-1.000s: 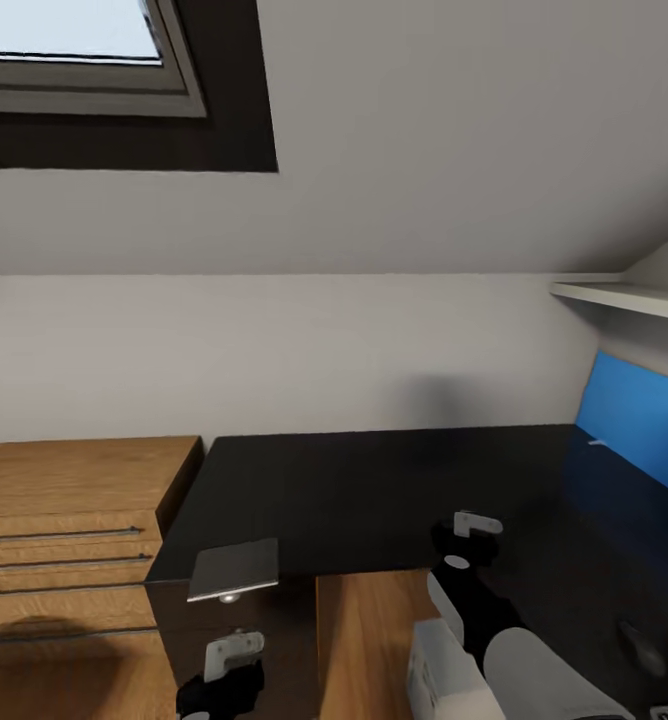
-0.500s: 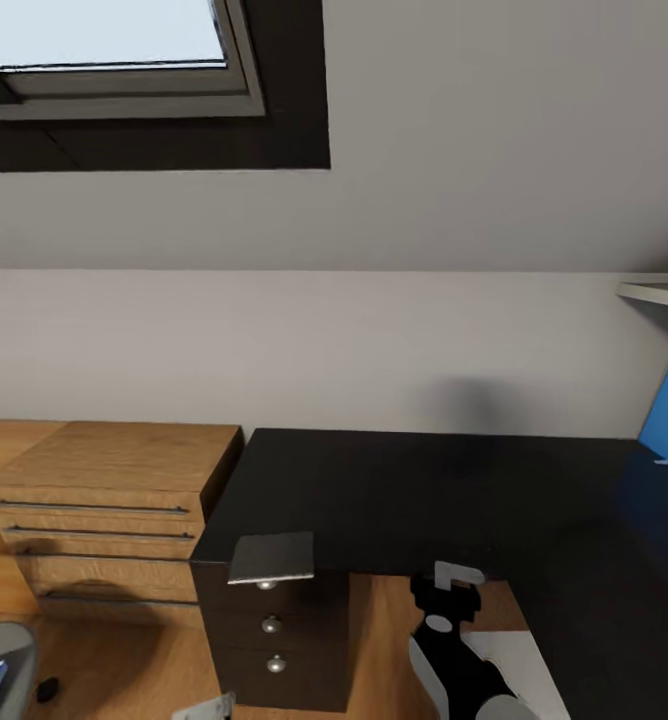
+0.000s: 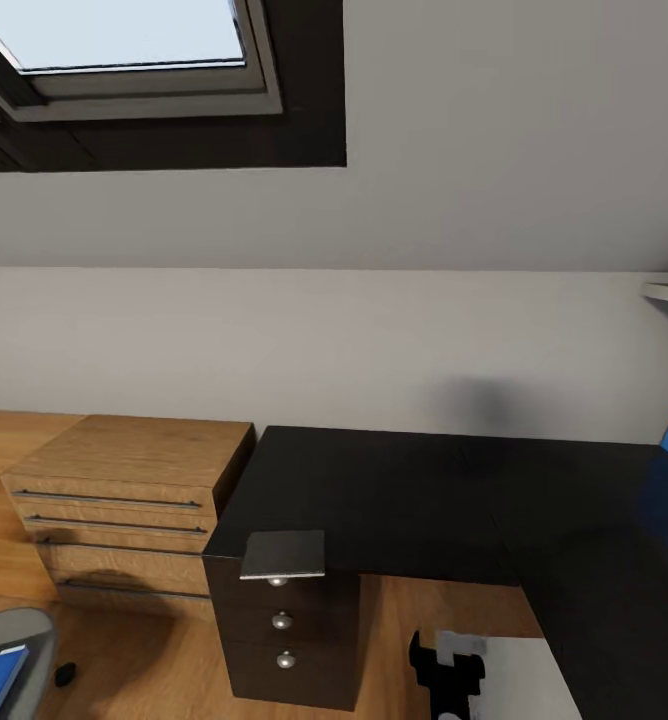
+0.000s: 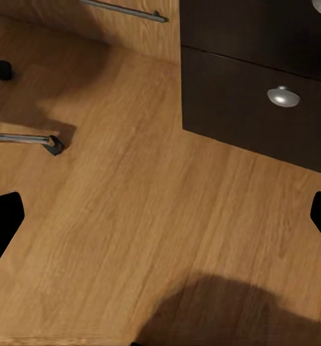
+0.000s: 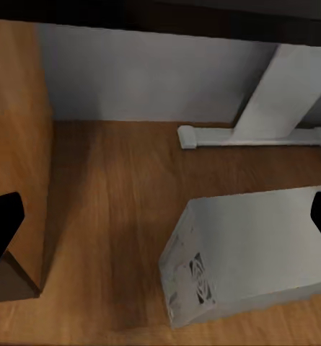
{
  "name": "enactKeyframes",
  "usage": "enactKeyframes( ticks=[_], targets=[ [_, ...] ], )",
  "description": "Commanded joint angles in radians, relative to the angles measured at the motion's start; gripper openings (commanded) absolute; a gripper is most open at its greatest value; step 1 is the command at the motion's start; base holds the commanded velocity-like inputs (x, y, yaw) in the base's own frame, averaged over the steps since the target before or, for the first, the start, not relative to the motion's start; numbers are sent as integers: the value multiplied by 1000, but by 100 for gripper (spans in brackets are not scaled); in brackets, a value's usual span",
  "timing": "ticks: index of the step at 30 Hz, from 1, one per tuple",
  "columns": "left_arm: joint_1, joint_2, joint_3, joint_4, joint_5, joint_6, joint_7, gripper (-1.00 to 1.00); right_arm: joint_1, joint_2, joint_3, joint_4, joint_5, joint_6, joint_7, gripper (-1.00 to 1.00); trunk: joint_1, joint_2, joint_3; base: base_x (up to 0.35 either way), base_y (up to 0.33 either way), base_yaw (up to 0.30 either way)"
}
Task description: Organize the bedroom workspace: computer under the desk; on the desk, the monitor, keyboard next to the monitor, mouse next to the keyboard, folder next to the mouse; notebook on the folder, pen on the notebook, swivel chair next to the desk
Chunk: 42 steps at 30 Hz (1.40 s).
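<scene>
Seemingly, computer (image 5: 247, 252) lies beside desk leg (image 5: 275, 94).

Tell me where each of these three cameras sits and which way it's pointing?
Head view: high on the robot, facing the wall, skylight, black cabinet desk and wooden drawer unit; the right gripper shows low.
Left wrist view: near the left gripper, looking down at the wood floor and chair base leg; dark fingertips at both edges.
Right wrist view: looking under the desk at the computer and a white desk leg.
Shared: head and left wrist views both show the cabinet's silver knobs.
</scene>
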Motion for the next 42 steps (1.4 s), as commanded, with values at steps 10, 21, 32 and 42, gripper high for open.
enactKeyframes(
  ticks=[10,21,32,42],
  targets=[
    [0,-1,-3,26,6,-2,6,100,1,-30,16,73,88,-94,65,100,0,-1,-1,0,0,2],
    [0,3,1,27,6,-2,10,100,1,-35,14,79,91,-97,158,100,0,-1,-1,-34,68,0],
    [0,0,1,28,7,3,8,100,1,-34,15,92,91,-97,159,100,0,-1,-1,-199,265,0],
    [0,-3,-2,52,4,1,6,100,1,-32,15,93,90,-98,159,100,0,-1,-1,-153,137,0]
  ],
)
